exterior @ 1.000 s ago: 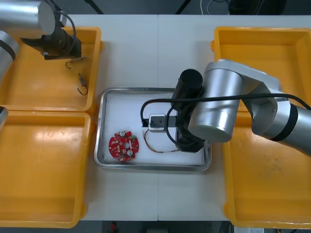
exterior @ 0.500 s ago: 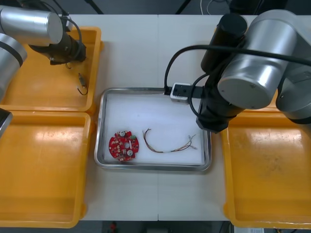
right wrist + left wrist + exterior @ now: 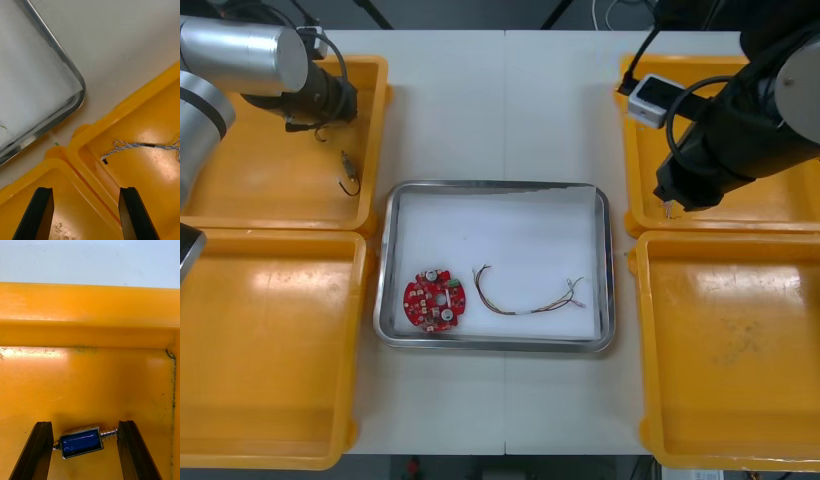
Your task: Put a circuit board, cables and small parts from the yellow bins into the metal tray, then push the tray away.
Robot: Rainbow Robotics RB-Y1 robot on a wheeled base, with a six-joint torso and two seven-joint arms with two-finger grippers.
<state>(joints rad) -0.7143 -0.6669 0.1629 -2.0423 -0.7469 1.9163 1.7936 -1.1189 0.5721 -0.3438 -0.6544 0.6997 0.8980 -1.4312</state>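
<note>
Over at the left, the left gripper (image 3: 84,423) is down in the far left yellow bin (image 3: 250,170), fingers spread wide, and a small metal part (image 3: 80,440) lies right between them. Here is the relation that counts: the part's long axis runs from one finger to the other, spring end toward one pad, so closing would catch it end to end rather than across its body. We cannot tell whether the tips touch it yet. Another small metal part (image 3: 348,172) sits loose in the same bin, nearer the tray side.

On to the middle: the metal tray (image 3: 490,185) already holds a round red circuit board (image 3: 434,299) and, just beside it, a thin red and yellow cable (image 3: 530,297).

At the right, the right gripper (image 3: 86,189) hangs with its fingers apart and nothing between them, above the seam where the two right bins meet. Its target looks to be the twisted blue and white cable (image 3: 142,145) in the far right yellow bin (image 3: 710,75). It lies ahead of the fingertips, past the rim, stretched roughly parallel to the line between the fingers. We judge a reach forward and a wrist turn are needed. For small parts, the left arm is clearly the nearer one.
</note>
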